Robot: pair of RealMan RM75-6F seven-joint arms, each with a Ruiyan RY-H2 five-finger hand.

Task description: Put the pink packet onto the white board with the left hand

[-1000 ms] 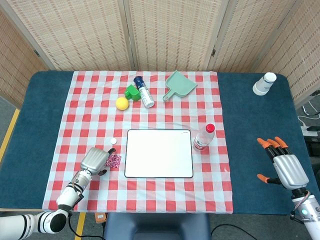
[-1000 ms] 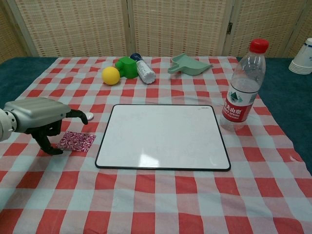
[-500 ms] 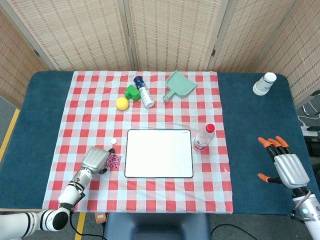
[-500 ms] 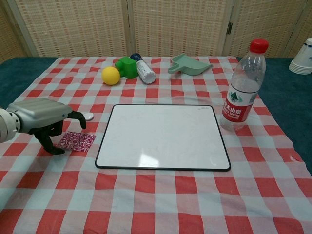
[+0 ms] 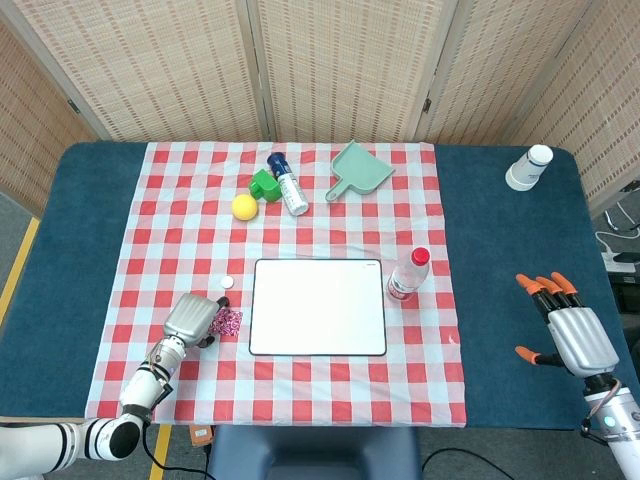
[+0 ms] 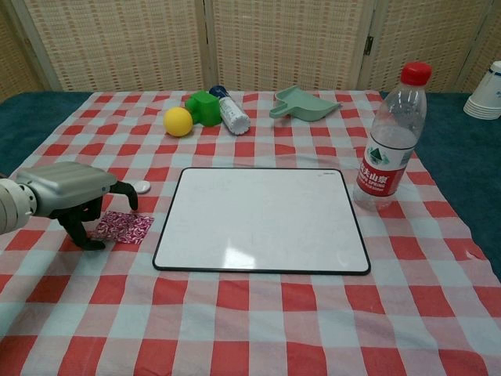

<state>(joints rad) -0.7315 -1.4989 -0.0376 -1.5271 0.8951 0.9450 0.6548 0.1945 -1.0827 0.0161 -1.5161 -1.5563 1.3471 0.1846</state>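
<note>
Lying flat on the checked cloth [image 6: 258, 313] just left of the white board [image 6: 262, 219], the pink packet [image 6: 124, 226] sits apart from the board's left edge, with a strip of cloth between them. The left hand [image 6: 72, 196] is right beside the packet on the side away from the board, its grey back raised over the cloth and its dark fingers [image 6: 125, 193] curled downward. One fingertip comes down at the packet's far-from-board corner; whether it actually touches the packet cannot be told from the chest view. In the head view the left hand [image 5: 190, 320] overlaps the packet's [image 5: 229, 321] near edge, so the contact is hidden there as well. The packet is not lifted and the fingers enclose nothing visible, so the hand reads as curled in without a hold.

The left forearm runs off the chest view's left edge. The right hand [image 5: 566, 328] shows only in the head view, well to the right of the board over the blue table cover [image 5: 510, 300], fingers spread apart and holding nothing; its wrist is cut by the frame's bottom corner.

A water bottle [image 6: 389, 139] stands just right of the board. A small white cap [image 6: 142, 186] lies near the board's upper left corner, partly behind the left hand's fingers in the chest view.
</note>
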